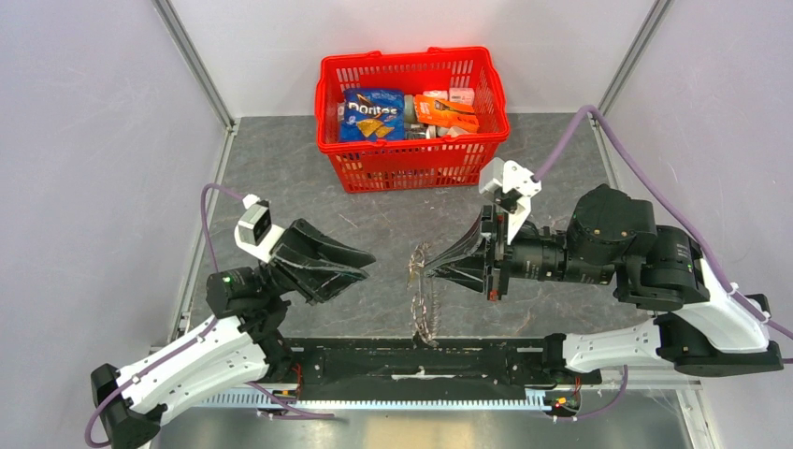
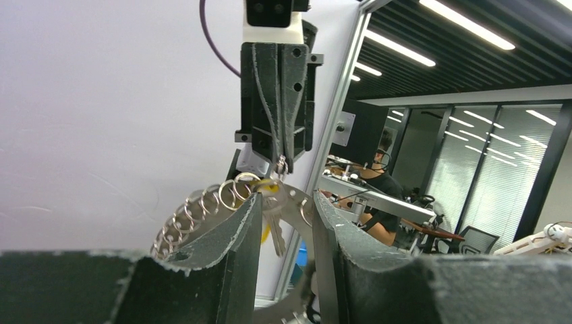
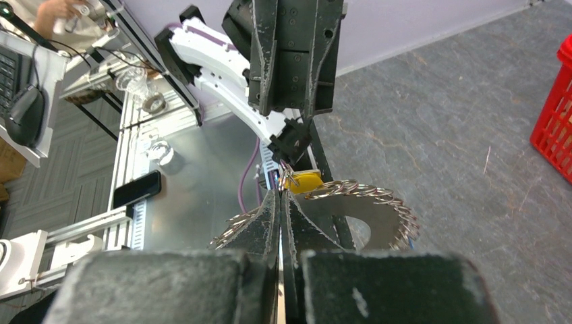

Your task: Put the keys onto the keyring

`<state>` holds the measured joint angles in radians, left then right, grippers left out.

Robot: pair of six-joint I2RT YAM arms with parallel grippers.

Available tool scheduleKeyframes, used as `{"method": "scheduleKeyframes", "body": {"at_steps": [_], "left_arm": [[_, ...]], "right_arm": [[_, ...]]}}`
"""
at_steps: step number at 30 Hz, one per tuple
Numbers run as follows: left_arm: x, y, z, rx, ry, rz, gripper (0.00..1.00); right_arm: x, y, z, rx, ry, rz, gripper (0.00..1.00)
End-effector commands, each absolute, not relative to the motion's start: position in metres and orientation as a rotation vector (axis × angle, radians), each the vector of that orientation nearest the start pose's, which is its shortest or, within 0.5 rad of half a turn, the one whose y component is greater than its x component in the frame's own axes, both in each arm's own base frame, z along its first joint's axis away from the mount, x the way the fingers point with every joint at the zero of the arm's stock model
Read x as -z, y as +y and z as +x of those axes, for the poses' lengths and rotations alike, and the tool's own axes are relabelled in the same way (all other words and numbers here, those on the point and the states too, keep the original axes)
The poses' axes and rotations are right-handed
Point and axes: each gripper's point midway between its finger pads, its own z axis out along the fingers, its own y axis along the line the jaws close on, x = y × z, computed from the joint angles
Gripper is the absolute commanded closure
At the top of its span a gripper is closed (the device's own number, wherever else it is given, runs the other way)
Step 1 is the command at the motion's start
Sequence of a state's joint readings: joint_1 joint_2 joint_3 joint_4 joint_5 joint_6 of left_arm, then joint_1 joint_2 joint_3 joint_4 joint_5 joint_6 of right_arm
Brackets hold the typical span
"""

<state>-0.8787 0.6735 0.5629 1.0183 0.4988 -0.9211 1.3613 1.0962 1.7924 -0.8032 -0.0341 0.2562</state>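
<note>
The keyring (image 1: 427,304) is a flat metal disc rimmed with many small split rings, and it stands on edge between the two arms. My right gripper (image 1: 423,267) is shut on a small ring at its rim (image 3: 378,216) and holds it above the table. The yellow key (image 3: 303,181) hangs at the right gripper's tips (image 3: 281,192), with its silver blade (image 2: 275,233) pointing down. My left gripper (image 1: 367,265) is open and empty, a short way left of the keyring. Its jaws (image 2: 287,206) frame the yellow key and the rings (image 2: 195,209). I cannot make out the dark key.
A red basket (image 1: 411,164) with a Doritos bag (image 1: 372,114) and orange packets stands at the back of the grey table; its corner shows in the right wrist view (image 3: 556,121). A black rail (image 1: 411,360) runs along the near edge between the arm bases.
</note>
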Motion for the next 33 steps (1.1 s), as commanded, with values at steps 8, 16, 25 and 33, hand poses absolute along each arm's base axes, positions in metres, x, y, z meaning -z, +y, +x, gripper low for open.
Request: {"method": "scheduleKeyframes", "body": {"at_steps": [8, 16, 25, 33], "left_arm": [[-0.474, -0.254, 0.054, 1.717, 0.753, 0.682, 0.51], [-0.473, -0.251, 0.045, 1.644, 0.742, 0.779, 0.50], [-0.466, -0.257, 0.045, 1.596, 0.743, 0.850, 0.50], [-0.462, -0.257, 0.049, 1.541, 0.737, 0.857, 0.48]], "right_arm": [[-0.500, 0.293, 0.043, -1.272, 1.565, -0.936, 1.00], [-0.503, 0.297, 0.051, -1.272, 1.608, -0.847, 1.00], [-0.505, 0.309, 0.055, -1.297, 1.651, -0.784, 1.00], [-0.505, 0.314, 0.053, -1.326, 1.660, -0.777, 1.00]]}}
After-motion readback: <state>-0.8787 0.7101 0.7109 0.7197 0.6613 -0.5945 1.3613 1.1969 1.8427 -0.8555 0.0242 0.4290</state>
